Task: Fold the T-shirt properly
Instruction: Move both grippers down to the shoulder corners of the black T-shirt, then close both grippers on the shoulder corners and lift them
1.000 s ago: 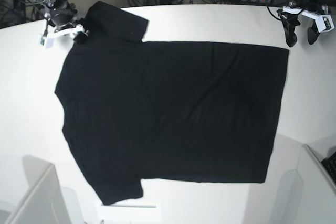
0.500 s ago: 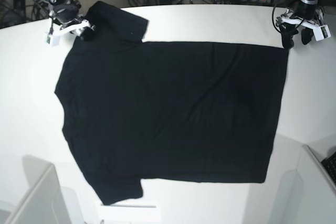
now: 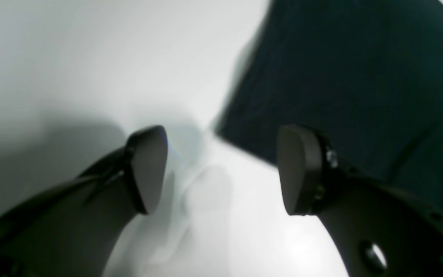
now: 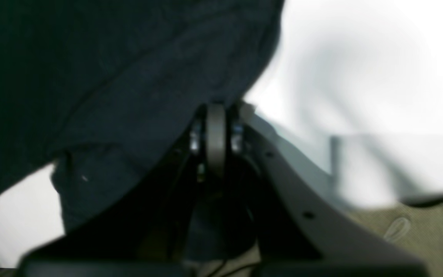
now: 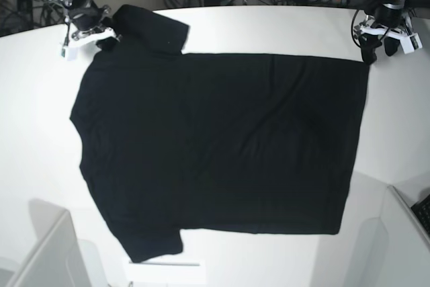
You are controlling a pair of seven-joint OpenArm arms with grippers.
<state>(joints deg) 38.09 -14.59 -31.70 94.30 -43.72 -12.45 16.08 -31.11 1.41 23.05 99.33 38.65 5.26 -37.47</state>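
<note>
Base view shows our right gripper [image 5: 107, 37] at the far left, pinched tight on the sleeve edge of the T-shirt [image 5: 222, 139]. The black shirt lies flat on the white surface [image 5: 40, 132], its long way running left to right. At the far right, our left gripper [image 5: 376, 48] is part open, empty, just beside the hem corner.

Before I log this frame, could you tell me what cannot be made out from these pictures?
- T-shirt underside: hidden in the base view, lying face down.
- Right hand: right wrist view is blurred; cloth covers the fingertips, so the grip is uncertain.
- Left hand: left wrist view is blurred; the shirt corner's exact edge is unclear.
</note>
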